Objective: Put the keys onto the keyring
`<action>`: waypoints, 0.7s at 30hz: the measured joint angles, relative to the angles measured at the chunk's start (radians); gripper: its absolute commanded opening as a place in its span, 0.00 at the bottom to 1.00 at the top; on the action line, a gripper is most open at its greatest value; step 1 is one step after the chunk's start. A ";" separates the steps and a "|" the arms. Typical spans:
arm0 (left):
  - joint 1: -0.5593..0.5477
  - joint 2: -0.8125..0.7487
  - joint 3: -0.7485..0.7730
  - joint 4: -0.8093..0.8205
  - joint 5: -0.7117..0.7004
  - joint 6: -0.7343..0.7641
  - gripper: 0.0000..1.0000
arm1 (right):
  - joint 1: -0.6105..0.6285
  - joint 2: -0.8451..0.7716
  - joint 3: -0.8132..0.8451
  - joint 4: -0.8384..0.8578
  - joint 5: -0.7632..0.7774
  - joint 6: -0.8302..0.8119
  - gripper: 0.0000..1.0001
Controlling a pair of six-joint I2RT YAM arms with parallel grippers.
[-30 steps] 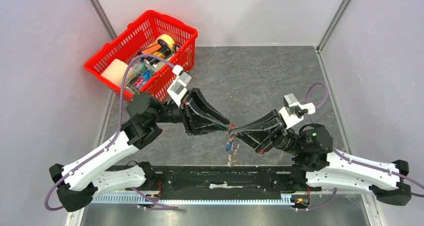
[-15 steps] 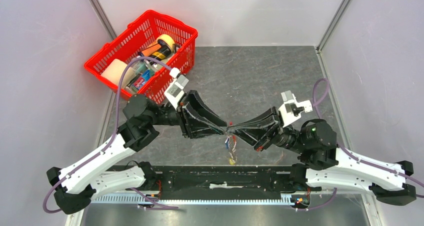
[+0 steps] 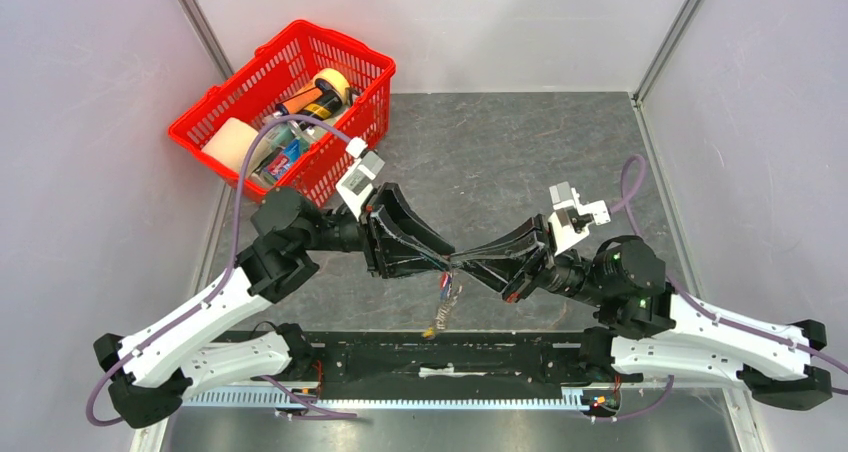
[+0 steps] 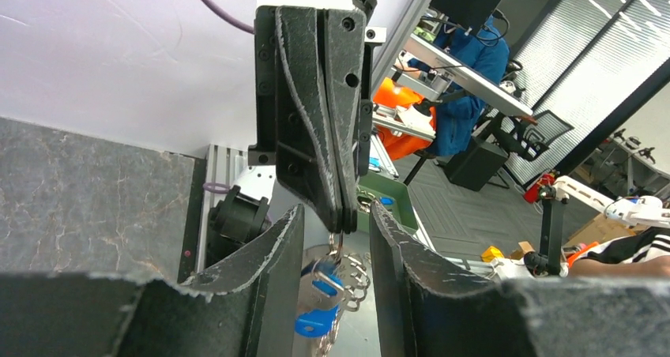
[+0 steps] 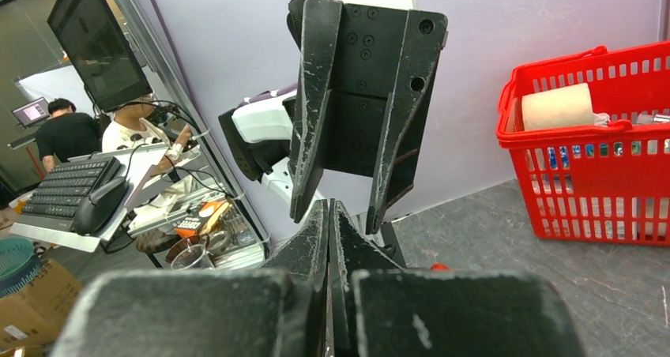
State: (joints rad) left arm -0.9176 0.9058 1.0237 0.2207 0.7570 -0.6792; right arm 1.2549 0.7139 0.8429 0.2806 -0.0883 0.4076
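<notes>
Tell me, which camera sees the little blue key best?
The left wrist camera. There the blue key hangs large and clear by the keyring under the shut right gripper. The top camera shows the keyring as a tiny dangling bunch, blue hard to spot. The right wrist camera's own fingers hide it.

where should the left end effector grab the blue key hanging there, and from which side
Take the blue key by its plastic head, the widest, flattest part showing. It hangs with the keyring from the shut right end effector, so I'd lower the open left end effector and close from its own side across the head's flat faces.
</notes>
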 measured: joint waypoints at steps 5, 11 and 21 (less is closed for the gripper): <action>0.000 -0.011 -0.006 -0.016 -0.007 0.010 0.43 | 0.000 -0.015 0.016 -0.014 0.000 -0.009 0.00; 0.000 -0.032 -0.022 -0.021 -0.018 0.014 0.43 | 0.000 -0.031 0.043 -0.026 -0.001 -0.013 0.00; 0.000 -0.031 -0.056 -0.002 -0.016 0.014 0.44 | 0.000 -0.029 0.058 -0.036 -0.002 -0.016 0.00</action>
State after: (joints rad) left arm -0.9176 0.8749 0.9672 0.2188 0.7406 -0.6655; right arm 1.2549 0.6846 0.9005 0.2443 -0.0902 0.3912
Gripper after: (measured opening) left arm 0.434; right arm 0.006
